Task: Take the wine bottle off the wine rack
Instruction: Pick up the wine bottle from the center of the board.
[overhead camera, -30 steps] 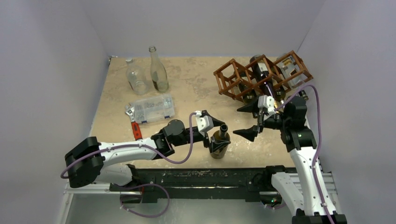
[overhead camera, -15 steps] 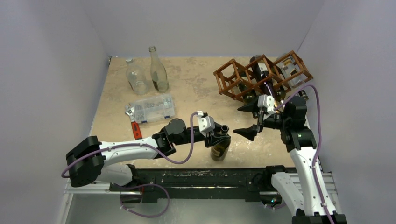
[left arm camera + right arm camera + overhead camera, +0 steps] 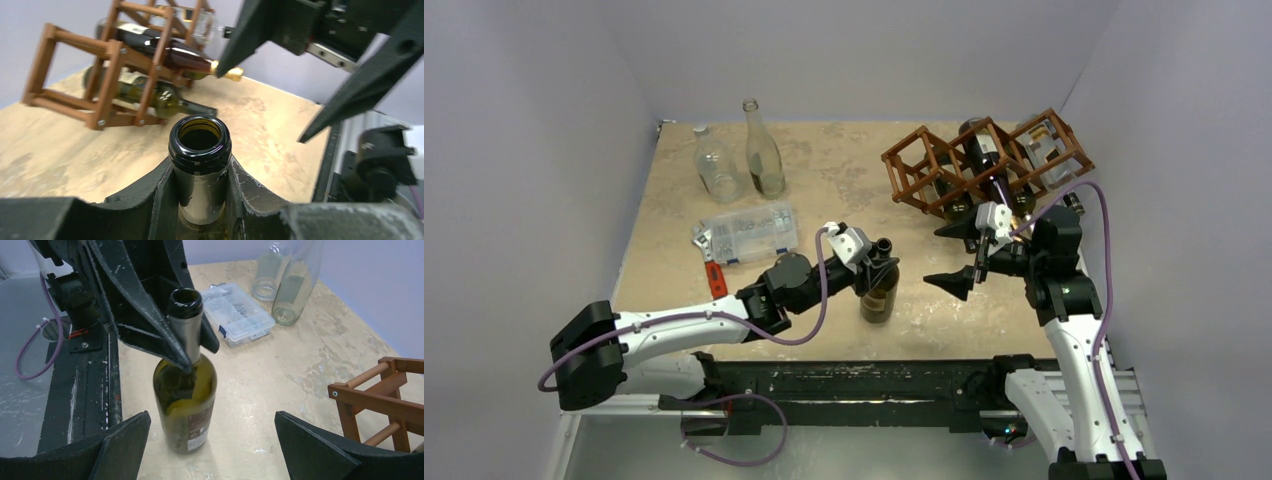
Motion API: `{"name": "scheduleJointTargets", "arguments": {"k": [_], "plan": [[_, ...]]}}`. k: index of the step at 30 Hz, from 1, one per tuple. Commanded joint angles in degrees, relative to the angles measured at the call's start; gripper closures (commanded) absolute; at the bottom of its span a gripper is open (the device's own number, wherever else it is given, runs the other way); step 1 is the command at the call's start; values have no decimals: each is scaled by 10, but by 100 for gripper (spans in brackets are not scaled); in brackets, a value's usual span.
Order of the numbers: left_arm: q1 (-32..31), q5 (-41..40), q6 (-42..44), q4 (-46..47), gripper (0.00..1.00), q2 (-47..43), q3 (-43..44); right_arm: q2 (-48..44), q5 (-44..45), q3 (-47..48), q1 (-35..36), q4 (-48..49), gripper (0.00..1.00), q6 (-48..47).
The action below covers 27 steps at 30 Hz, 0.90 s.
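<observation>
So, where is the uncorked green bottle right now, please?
Top view: the bottle is upright at the table's front centre, neck in the jaws of the left gripper, left of the open right gripper.

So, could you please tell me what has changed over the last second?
The left gripper closed on the neck of the upright wine bottle and moved it away from the arms' bases, slightly left. The right gripper stayed open in place, and the wine rack did not move.
</observation>
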Motion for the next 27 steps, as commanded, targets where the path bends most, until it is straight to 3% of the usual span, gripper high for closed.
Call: {"name": "scheduleJointTargets", "arguments": {"k": [1, 11, 23, 27], "plan": [[9, -117, 23, 41, 100, -24, 47, -5, 5, -1, -2, 4, 1, -7], [50, -316, 55, 31, 100, 40, 138, -6, 9, -3, -2, -1, 1, -11], [167, -346, 62, -2, 100, 169, 287, -5, 5, -4, -2, -2, 1, -10], [196, -400, 62, -24, 100, 226, 361, -5, 4, -3, -2, -2, 1, -11]]}}
